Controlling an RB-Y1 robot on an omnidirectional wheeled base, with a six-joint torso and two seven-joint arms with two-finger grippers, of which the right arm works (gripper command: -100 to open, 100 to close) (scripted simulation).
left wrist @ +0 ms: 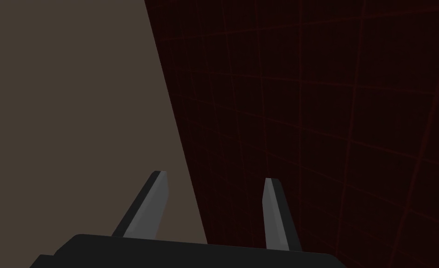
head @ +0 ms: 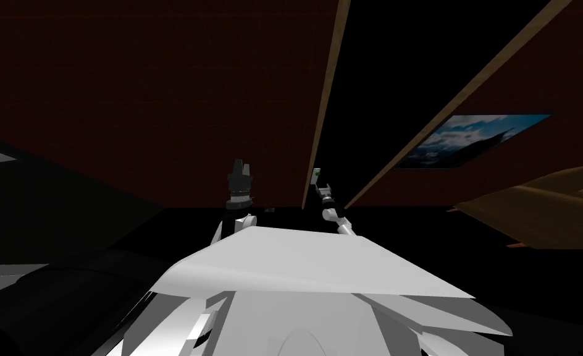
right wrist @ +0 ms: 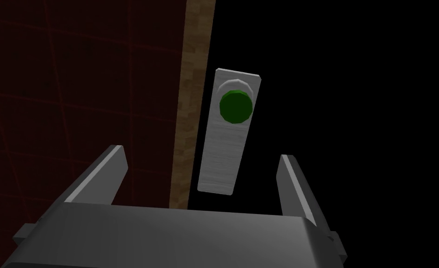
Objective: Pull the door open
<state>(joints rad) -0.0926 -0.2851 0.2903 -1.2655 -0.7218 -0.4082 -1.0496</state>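
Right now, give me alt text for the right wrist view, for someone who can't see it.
The right gripper, fingers open, points at a green knob on the far end of a long grey plate, without touching. The plate sits on a black surface beside a wooden strip, dark red wall beyond it.

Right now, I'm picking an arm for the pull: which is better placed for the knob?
Right. The right gripper is open, aimed at the green knob just ahead; the left gripper, also open, faces a dark red wall.
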